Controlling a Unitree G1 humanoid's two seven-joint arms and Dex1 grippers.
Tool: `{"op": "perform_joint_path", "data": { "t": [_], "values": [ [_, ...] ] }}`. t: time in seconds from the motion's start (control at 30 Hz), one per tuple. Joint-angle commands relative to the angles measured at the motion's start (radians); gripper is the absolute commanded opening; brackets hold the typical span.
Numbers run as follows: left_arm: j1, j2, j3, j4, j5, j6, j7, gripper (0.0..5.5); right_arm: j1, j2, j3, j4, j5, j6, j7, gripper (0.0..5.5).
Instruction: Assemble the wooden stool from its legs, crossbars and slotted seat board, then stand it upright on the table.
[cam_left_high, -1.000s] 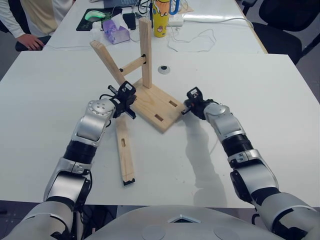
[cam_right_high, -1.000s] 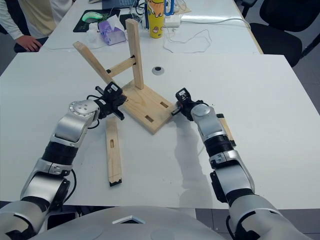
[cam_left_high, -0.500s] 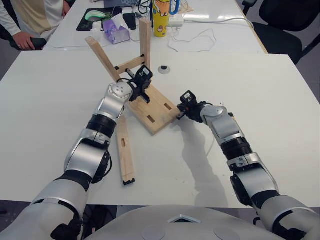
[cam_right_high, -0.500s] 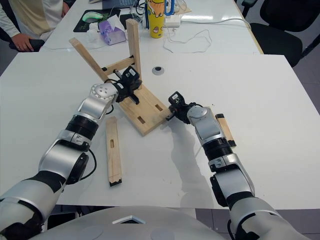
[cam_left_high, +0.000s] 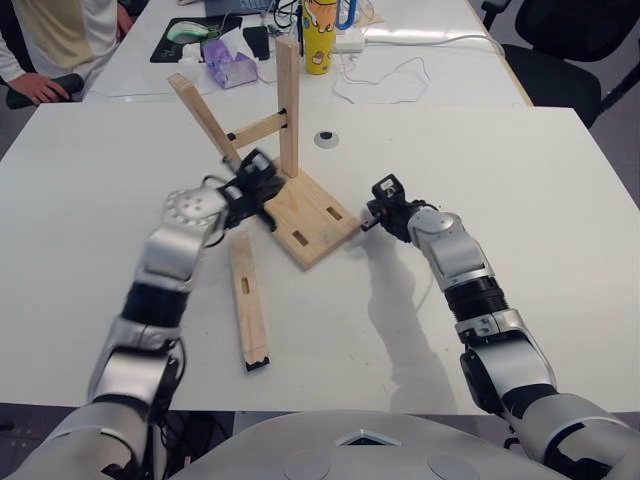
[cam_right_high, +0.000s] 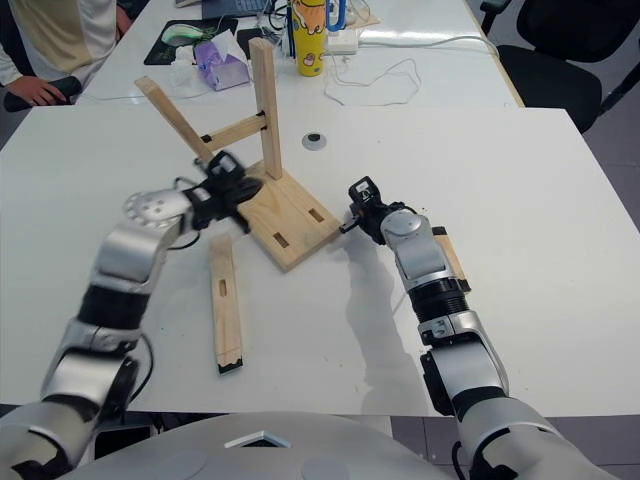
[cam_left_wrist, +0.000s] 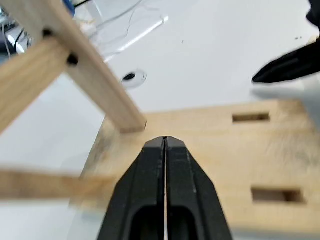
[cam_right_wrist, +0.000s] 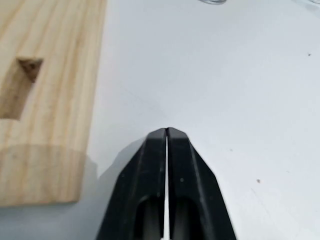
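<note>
Seat board (cam_left_high: 305, 222) lies flat, two legs (cam_left_high: 289, 100) stuck in, crossbar (cam_left_high: 258, 130) joining them, two slots (cam_left_high: 338, 211) empty. Left tool (cam_left_wrist: 165, 140) over it, right tool (cam_right_wrist: 167, 131) beside it, both pinched together.

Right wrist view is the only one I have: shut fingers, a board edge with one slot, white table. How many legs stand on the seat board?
Observer: Two. One upright leg and one tilted leg, joined by a crossbar, rise from the seat board.
Operator: Where is the left gripper?
Observer: The left gripper is shut, with its tip near the foot of the upright leg.
Operator: Which parts are loose?
Observer: A loose leg lies on the table to the robot's left of the board. Another wooden piece lies to the board's right.
</note>
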Motion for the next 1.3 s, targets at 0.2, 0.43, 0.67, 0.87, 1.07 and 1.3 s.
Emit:
{"op": "perform_joint_path", "data": {
  "t": [0.2, 0.43, 0.67, 0.87, 1.07, 1.3],
  "values": [
    [-0.036, 0.032, 0.035, 0.174, 0.059, -0.034, 0.120, 0.00, -0.032, 0.028, -0.046, 0.043, 0.007, -0.033, -0.057, 0.02],
    [-0.273, -0.133, -0.046, 0.483, 0.108, -0.185, 0.212, 0.00, -0.035, 0.032, 0.001, 0.065, 0.015, -0.040, 0.045, 0.02],
    [-0.443, -0.252, -0.080, 0.791, 0.122, -0.370, 0.223, 0.00, 0.022, 0.024, 0.054, -0.094, 0.060, 0.035, 0.189, 0.02],
    [-0.471, -0.250, -0.061, 0.914, 0.129, -0.463, 0.236, 0.00, 0.030, -0.004, 0.005, -0.137, 0.024, 0.073, 0.099, 0.02],
    [-0.248, -0.188, 0.027, 0.550, 0.056, -0.389, 0.227, 0.00, 0.135, 0.007, -0.231, -0.368, 0.131, -0.026, -0.016, 0.02],
    [0.080, -0.202, 0.190, 0.063, -0.041, -0.272, 0.324, 0.00, 0.379, -0.088, -0.350, -0.591, 0.219, 0.091, 0.023, 0.02]
  ]
}}
